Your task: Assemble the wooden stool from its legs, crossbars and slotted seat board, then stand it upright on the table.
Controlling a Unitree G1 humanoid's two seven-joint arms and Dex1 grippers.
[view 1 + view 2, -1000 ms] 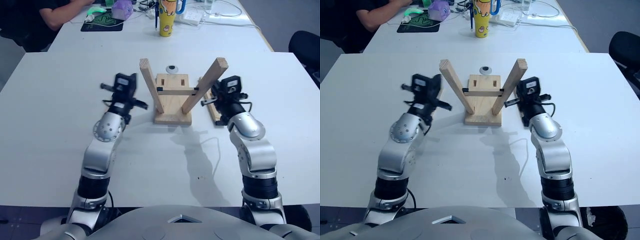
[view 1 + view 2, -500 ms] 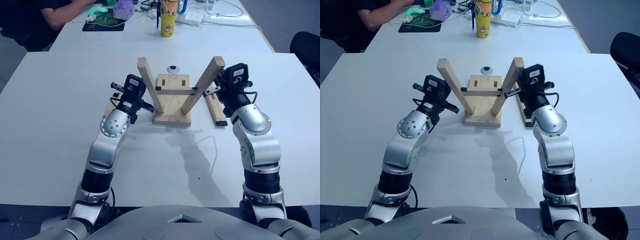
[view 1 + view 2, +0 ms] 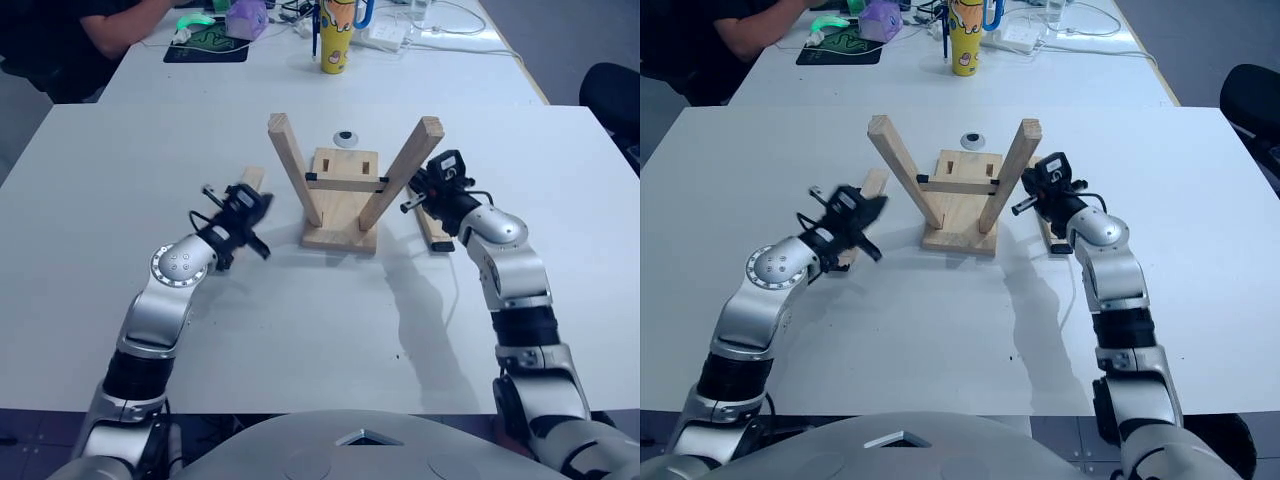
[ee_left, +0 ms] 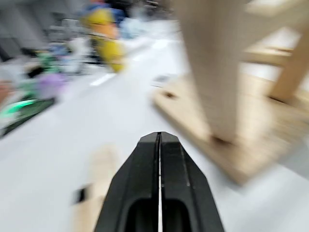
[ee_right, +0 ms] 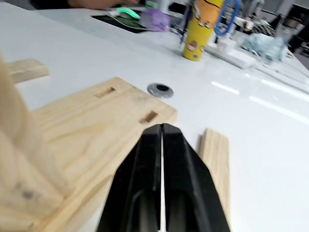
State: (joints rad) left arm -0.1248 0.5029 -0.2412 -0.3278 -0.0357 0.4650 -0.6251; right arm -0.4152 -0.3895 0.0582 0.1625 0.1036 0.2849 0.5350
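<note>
The slotted seat board [image 3: 341, 203] lies flat on the white table. Two legs rise from it in a V, the left leg [image 3: 294, 168] and the right leg [image 3: 402, 172], joined by a crossbar [image 3: 346, 184]. A loose wooden piece [image 3: 250, 180] lies left of the stool and another [image 3: 433, 226] lies right of it. My left gripper [image 3: 252, 208] is shut and holds nothing, hovering left of the left leg [image 4: 207, 72]. My right gripper [image 3: 420, 190] is shut and holds nothing, just right of the right leg, low over the board [image 5: 91, 121] and the loose piece [image 5: 215, 150].
A round grommet [image 3: 345, 136] sits in the table behind the stool. A yellow cup [image 3: 337, 38], a black mat [image 3: 205, 45] and cables lie on the far table, where a person sits. Open table surface spreads in front of the stool.
My left gripper has pulled back to the left, away from the left leg. My right gripper has dropped from near the right leg's top to its lower side. The stool has shifted slightly left.
</note>
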